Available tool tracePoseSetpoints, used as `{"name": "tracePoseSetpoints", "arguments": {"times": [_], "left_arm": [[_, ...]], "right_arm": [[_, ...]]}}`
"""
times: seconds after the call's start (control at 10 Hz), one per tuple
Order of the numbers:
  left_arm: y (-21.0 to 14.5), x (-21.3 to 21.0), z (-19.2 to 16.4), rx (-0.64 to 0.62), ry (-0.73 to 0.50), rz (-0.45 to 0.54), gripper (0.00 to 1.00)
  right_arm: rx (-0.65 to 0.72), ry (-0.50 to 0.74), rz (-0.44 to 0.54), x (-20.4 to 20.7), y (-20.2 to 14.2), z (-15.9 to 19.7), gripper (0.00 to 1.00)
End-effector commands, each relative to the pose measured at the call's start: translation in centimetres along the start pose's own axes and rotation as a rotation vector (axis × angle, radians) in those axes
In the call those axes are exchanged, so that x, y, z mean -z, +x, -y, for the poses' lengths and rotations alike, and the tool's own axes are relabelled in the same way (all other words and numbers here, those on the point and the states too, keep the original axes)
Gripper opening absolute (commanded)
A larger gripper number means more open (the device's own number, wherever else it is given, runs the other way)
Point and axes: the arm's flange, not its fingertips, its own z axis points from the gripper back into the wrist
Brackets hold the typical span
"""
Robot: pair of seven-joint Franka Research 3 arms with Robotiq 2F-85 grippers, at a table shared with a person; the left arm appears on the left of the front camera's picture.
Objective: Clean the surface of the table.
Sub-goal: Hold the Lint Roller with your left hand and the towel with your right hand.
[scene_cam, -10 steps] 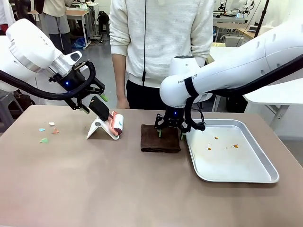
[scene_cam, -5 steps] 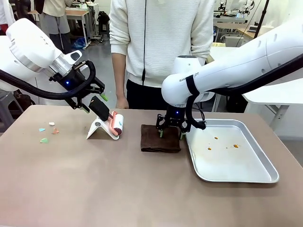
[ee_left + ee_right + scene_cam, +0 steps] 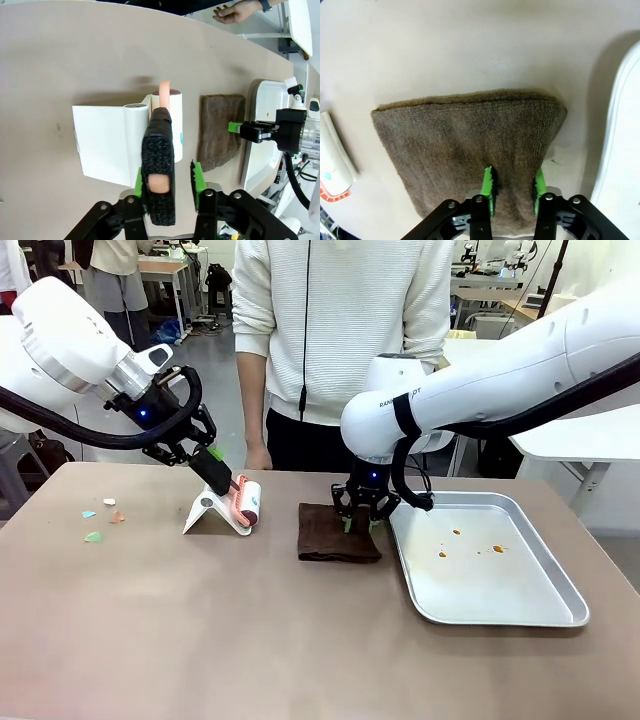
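the person [image 3: 340,340] behind the brown cloth [image 3: 338,535] is cut off above the shoulders by the frame and below the waist by the tabletop [image 3: 250,630]. the right end effector [image 3: 361,523] stands on the cloth's right edge with its tips sunk in the pile, jaws still apart and closing on the terry fabric. how much cloth sits between the pads is hard to make out. left of the cloth, the left end effector [image 3: 207,454] is closing on the black, foam-textured handle of the lint roller [image 3: 245,502], covering the handle's end. the roller's white drum on its pink neck rests on a folded white stand [image 3: 205,512]. far left of the cloth lie small paper scraps [image 3: 93,536], green, blue and pink, too small to tell their shapes. just right of the cloth sits the metal tray [image 3: 500,590], shallow, silvery and round-cornered, with a few orange specks [image 3: 497,548]. the tabletop, matte taupe and smooth, lies under all of these and runs past the frame edges.
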Motion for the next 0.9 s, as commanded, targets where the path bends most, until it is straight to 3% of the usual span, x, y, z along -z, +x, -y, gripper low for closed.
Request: {"name": "tracePoseSetpoints", "arguments": {"times": [0.0, 0.5, 0.8], "left_arm": [[0.0, 0.3, 0.1, 0.019, 0.001, 0.014, 0.02], [0.0, 0.2, 0.1, 0.021, 0.008, 0.014, 0.00], [-0.8, -0.6, 0.4, 0.049, -0.034, 0.024, 0.00]], "right_arm": [[-0.023, 0.026, -0.032, 0.6, -0.1, 0.6, 0.00], [-0.041, 0.043, -0.048, 0.5, -0.1, 0.6, 0.00], [-0.068, 0.166, -0.076, -1.2, -0.6, 1.7, 0.00]]}}
